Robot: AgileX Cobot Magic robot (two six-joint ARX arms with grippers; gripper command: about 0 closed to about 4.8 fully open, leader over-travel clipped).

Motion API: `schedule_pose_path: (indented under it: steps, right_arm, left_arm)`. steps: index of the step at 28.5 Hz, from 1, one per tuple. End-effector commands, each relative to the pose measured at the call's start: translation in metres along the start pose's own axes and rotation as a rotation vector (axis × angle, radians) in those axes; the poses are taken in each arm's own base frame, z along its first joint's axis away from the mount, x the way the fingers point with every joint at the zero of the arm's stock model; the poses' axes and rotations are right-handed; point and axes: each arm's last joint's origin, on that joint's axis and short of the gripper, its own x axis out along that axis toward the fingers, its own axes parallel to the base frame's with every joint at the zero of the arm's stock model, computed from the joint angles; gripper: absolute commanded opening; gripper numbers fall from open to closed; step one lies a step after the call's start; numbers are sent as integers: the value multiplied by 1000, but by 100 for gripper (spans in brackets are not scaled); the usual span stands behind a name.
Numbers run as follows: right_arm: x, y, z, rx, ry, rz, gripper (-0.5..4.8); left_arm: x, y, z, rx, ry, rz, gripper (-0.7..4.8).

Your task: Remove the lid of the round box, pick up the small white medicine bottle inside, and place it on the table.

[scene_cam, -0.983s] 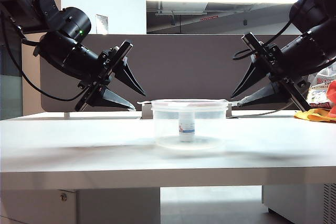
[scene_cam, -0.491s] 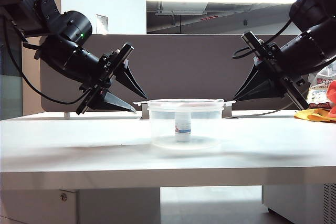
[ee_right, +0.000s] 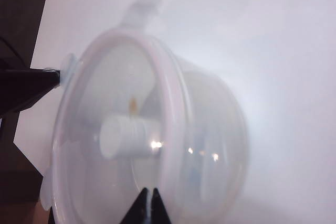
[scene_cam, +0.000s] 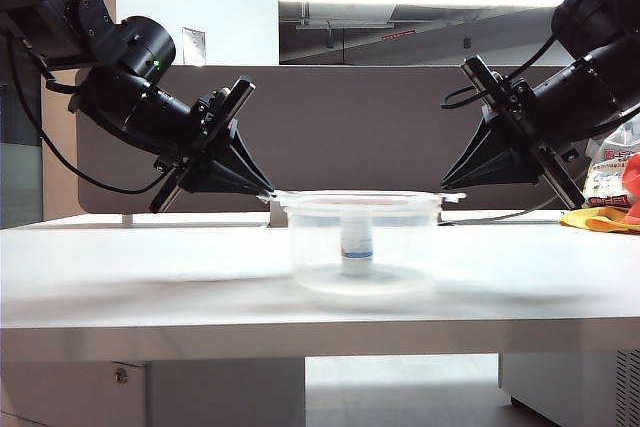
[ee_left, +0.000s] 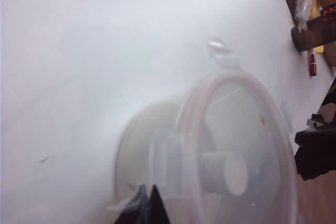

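Clear round box (scene_cam: 362, 247) mid-table (scene_cam: 150, 287), lid (scene_cam: 360, 198) on, small white medicine bottle (scene_cam: 356, 242) upright inside

Materials and finish, as observed
Clear glossy plastic was noted for round box (scene_cam: 362, 242) and lid (scene_cam: 360, 197); the table (scene_cam: 150, 277) was smooth, matt white.

No text can be read; the bottle's (scene_cam: 356, 244) label is too small to make out.

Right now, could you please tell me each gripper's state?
Left gripper: shut on a lid tab.
Right gripper: shut just above the opposite tab.
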Motion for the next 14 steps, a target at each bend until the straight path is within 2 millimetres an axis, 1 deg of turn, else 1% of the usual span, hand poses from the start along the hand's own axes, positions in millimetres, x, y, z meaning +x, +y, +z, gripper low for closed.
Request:
schedule_pose_path:
  steps: [1, 2, 4, 6, 7, 8, 9, 10, 11, 12, 13, 14]
  right_arm:
    - [-1, 2, 2, -17, -11, 16, 13]
    - [-1, 2, 2, -16, -12, 15, 30]
    - [-1, 2, 2, -16, -13, 15, 54]
    - [-1, 2, 2, -16, -10, 20, 55]
    - [-2, 2, 3, -16, -2, 39, 73]
    - [-2, 3, 3, -18, 1, 49, 111]
    - [-4, 2, 4, -17, -1, 58, 171]
    - [-5, 1, 4, -15, -3, 58, 186]
    - [-6, -1, 5, -12, -6, 58, 200]
    - [-8, -2, 6, -9, -9, 60, 215]
    - [-11, -5, 8, -3, -15, 62, 217]
    - [-13, -6, 9, 5, -20, 59, 217]
  left_arm:
    - [-1, -3, 3, 27, -15, -30, 12]
    - [-1, -3, 3, 30, -14, -39, -8]
    - [-1, -4, 4, 37, -15, -66, -6]
    - [-1, -5, 5, 37, -12, -86, -6]
    - [-1, -6, 4, 38, -4, -103, -5]
    - [-1, -6, 4, 39, 0, -113, -4]
    - [-1, -6, 4, 40, 1, -119, 4]
    - [-1, -6, 4, 39, 1, -119, 37]
    - [-1, -6, 4, 38, 2, -118, 129]
    - [-1, -6, 4, 34, 4, -114, 176]
    - [-1, -6, 4, 33, 5, -113, 215]
    - [-1, -6, 4, 31, 7, -112, 215]
